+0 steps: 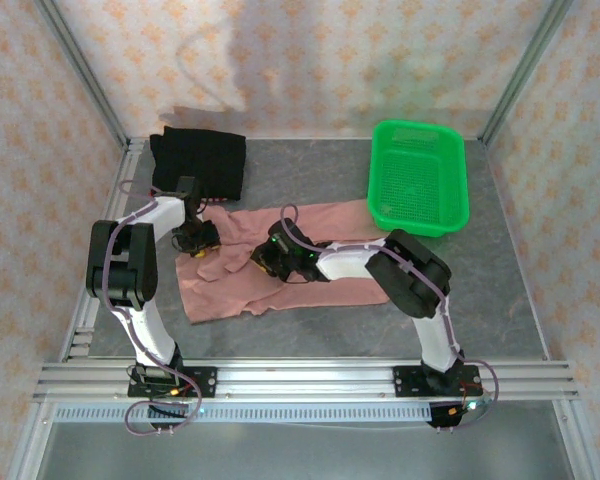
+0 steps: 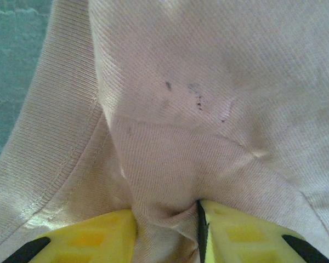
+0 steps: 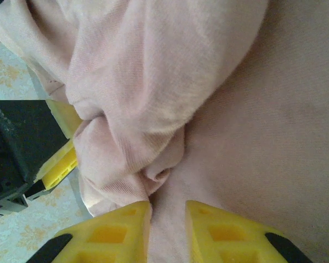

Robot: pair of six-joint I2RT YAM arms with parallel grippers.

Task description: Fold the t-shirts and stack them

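1. Top view: the left claw (image 1: 195,238) is closing on the pink shirt (image 1: 330,215) near its left end. The right claw (image 1: 270,258) reaches for the same shirt just beside it, nearer the middle.
2. Top view: the pink shirt lies across the middle of the table (image 1: 510,300). The black shirt (image 1: 200,160) sits folded at the far left, well apart from the green basket (image 1: 420,128) at the far right.
3. Top view: the pink shirt's long axis runs left to right, tilted slightly. Its near-left corner points toward the left arm and its far-right end reaches close to the basket. Which end holds the neck cannot be told from above.
4. Left wrist view: a ridge of pink cloth rises between the two yellow fingers (image 2: 98,235), so this claw is about to grip fabric. A ribbed hem (image 2: 55,137) runs up the left side.
5. Right wrist view: the yellow fingers (image 3: 109,230) are still part open at a thick bunched fold of pink cloth. The other claw shows just beside it on the left.
6. Judgement: the step looks like carrying the gathered left end over to make a fold. It should go best if both claws travel together at matching height. That would hold the cloth between them taut and land the crease straight across the long axis.
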